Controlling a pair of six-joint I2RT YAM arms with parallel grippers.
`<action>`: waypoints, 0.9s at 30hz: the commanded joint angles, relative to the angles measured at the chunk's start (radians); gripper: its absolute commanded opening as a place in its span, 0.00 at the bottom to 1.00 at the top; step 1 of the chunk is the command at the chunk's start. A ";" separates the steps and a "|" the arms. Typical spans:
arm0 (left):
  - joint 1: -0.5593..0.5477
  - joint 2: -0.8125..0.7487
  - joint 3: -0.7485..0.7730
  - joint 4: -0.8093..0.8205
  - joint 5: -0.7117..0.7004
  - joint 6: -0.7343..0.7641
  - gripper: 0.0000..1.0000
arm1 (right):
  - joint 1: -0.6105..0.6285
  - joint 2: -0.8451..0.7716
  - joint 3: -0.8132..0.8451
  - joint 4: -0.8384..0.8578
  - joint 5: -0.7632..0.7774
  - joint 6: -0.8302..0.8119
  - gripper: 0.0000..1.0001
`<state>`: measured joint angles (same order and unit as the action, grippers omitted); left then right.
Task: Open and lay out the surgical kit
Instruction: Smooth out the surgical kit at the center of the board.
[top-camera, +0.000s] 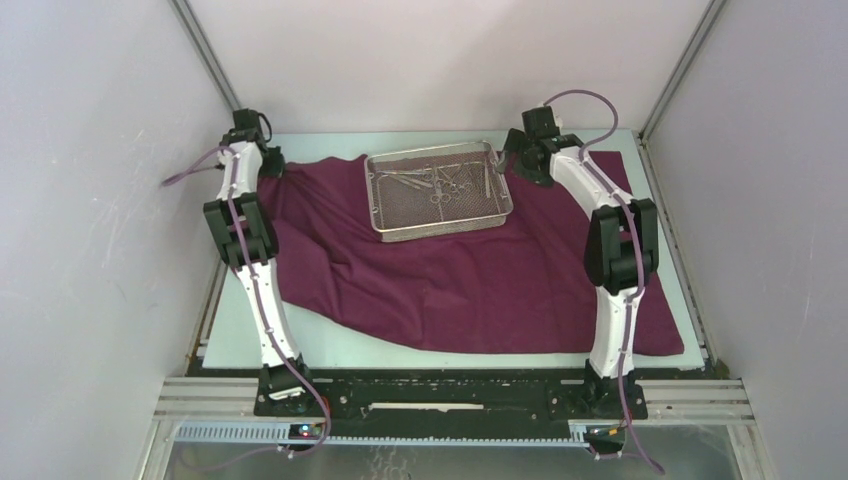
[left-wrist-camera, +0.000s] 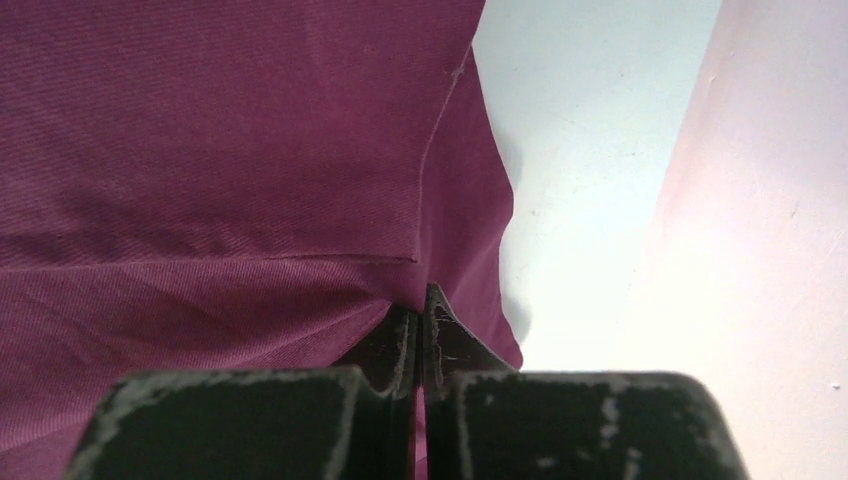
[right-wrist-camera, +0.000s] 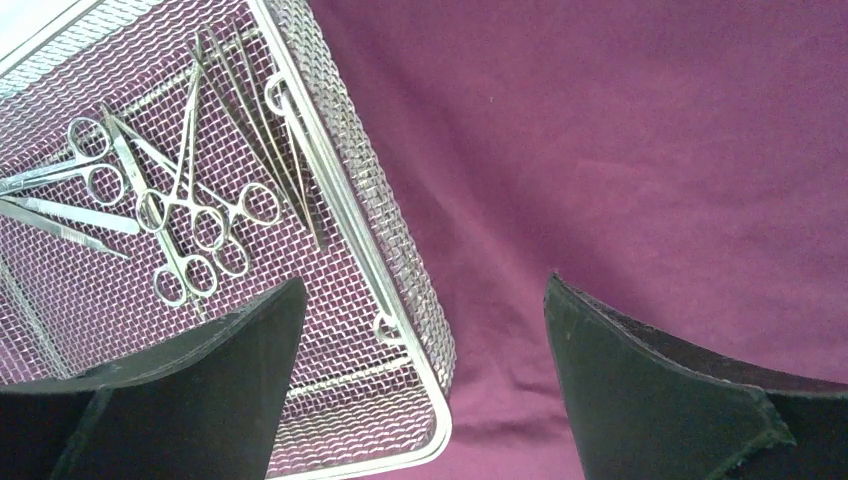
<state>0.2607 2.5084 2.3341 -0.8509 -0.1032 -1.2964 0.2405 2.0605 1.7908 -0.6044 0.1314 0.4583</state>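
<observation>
The maroon-purple cloth wrap (top-camera: 470, 280) lies spread over the table. On its far middle stands the silver wire-mesh tray (top-camera: 391, 227), with steel scissors and forceps (top-camera: 445, 182) lying inside. My left gripper (top-camera: 268, 160) is at the cloth's far left corner, shut on a fold of the cloth (left-wrist-camera: 300, 150); its fingertips (left-wrist-camera: 437, 310) pinch the fabric just below a hem. My right gripper (right-wrist-camera: 425, 300) hangs open over the tray's right end (right-wrist-camera: 395, 330), one finger above the mesh, the other above bare cloth. The instruments (right-wrist-camera: 185, 215) show in the right wrist view.
White table surface (top-camera: 330, 350) shows along the near edge and at the far left corner (left-wrist-camera: 590, 130). Pale enclosure walls (top-camera: 90, 200) stand close on both sides and at the back.
</observation>
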 joint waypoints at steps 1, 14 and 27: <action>0.028 0.005 0.057 0.101 0.009 0.049 0.02 | -0.080 0.037 0.085 0.038 -0.116 -0.006 0.97; 0.020 -0.102 -0.021 0.132 0.008 0.181 0.73 | -0.301 0.287 0.457 -0.103 -0.102 0.016 0.97; 0.003 -0.285 -0.206 0.187 -0.036 0.296 1.00 | -0.542 0.371 0.460 -0.046 -0.168 0.111 0.97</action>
<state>0.2684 2.3394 2.1639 -0.7116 -0.0959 -1.0695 -0.2558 2.4149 2.2211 -0.6762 -0.0055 0.5270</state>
